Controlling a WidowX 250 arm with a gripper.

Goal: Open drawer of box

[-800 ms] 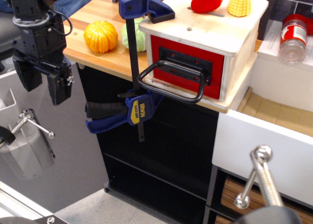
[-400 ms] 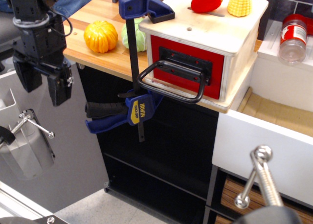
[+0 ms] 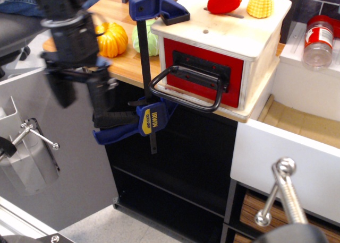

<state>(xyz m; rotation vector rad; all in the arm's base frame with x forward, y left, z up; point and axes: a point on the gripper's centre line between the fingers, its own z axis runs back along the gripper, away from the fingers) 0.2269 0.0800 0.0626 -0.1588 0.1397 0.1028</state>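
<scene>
One gripper (image 3: 81, 93) hangs blurred at the upper left of the frame, its two fingers (image 3: 102, 97) spread apart and holding nothing. Right of centre sits the box (image 3: 226, 33) on the wooden counter (image 3: 119, 62); its red drawer (image 3: 204, 70) looks flush, with the black loop handle (image 3: 186, 92) jutting forward beside a blue clamp (image 3: 146, 68).

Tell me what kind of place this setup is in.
Probably a robotics lab's mock kitchen: toy vegetables like a pumpkin on a wooden counter, a bar clamp pinning the box down, and a white cabinet drawer.
</scene>
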